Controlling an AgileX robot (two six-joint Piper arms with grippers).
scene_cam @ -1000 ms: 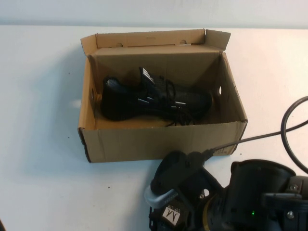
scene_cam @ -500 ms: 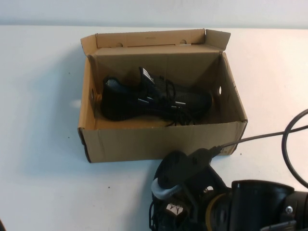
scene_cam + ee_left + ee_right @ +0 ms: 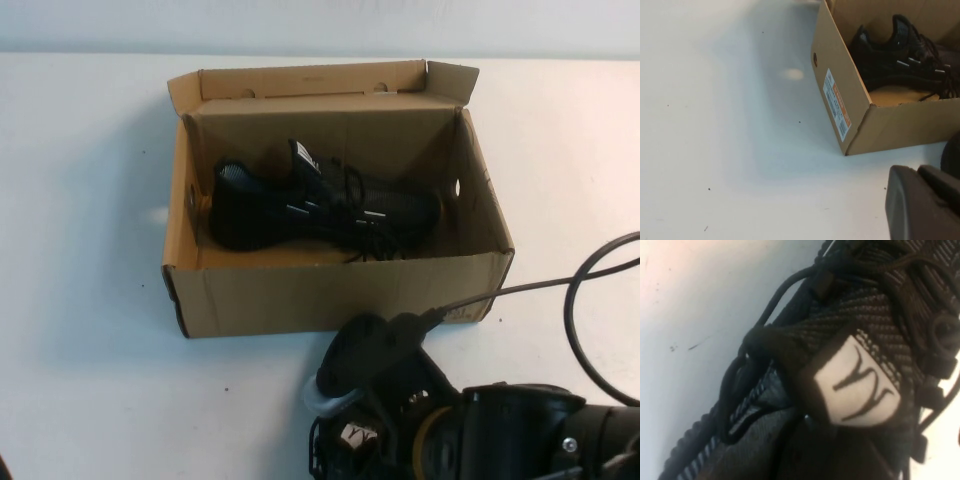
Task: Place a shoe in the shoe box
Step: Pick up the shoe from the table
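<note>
1. Fingers of the left gripper are pressed together, holding nothing; it hangs high over the table, near the box's near-left corner.
2. Right gripper is at the table's near edge, hidden in the high view under the right arm. It sits right over the shoe, and I cannot tell whether it grips it.
3. Outside the box, the shoe lies just in front of its near wall. Its white label with the dark mark and its black laces fill the right wrist view.
4. From the arm, a black cable runs across the box's near-right corner and loops off to the right.
5. Beyond the shoe stands the box, open, so its near wall stands between shoe and interior. A sticker and a round hole mark its left side.
6. Inside it a second sneaker lies lengthwise, heel to the left, taking up most of the floor.
7. At the far side the lid stands folded back.
8. Compared with a second ago, the arm's dark bulk sits lower in the high view, the label shows smaller, and the cable loop has moved left. Box and second sneaker have not shifted.
</note>
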